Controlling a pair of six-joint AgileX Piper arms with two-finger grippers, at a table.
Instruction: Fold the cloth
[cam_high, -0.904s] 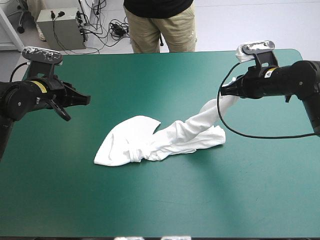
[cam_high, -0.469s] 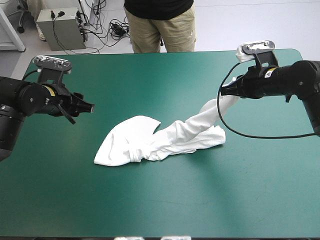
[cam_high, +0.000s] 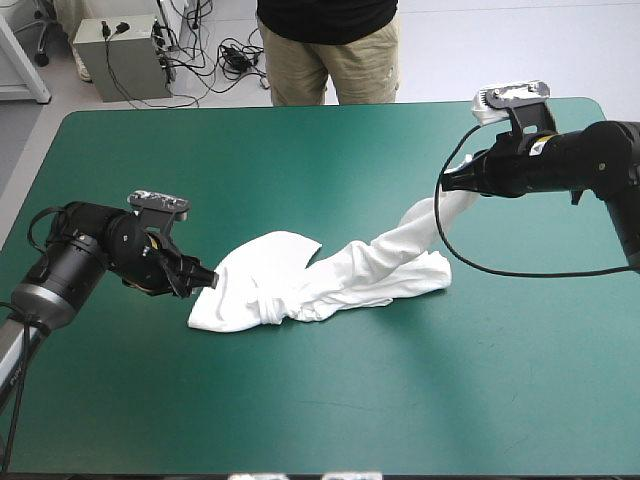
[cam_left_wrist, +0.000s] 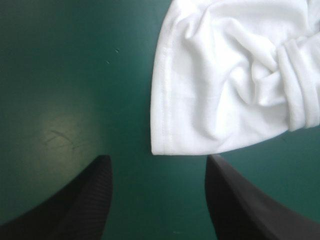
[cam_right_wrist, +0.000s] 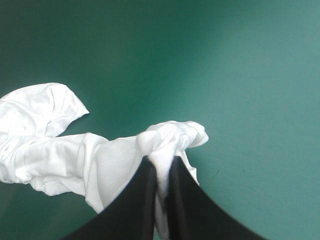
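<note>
Left gripper (cam_left_wrist: 158, 164) is hovering low, fingers apart; its wrist view alone is showing a stitched hem corner of the T-shirt (cam_left_wrist: 225, 85) just ahead. It's lying crumpled mid-table on the teal-green cover (cam_high: 300, 150), one twisted end rising into the right gripper (cam_right_wrist: 160, 167), which is pinching it.

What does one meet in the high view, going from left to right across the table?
the left gripper → the T-shirt → the right gripper, shut on the T-shirt's right end
</note>
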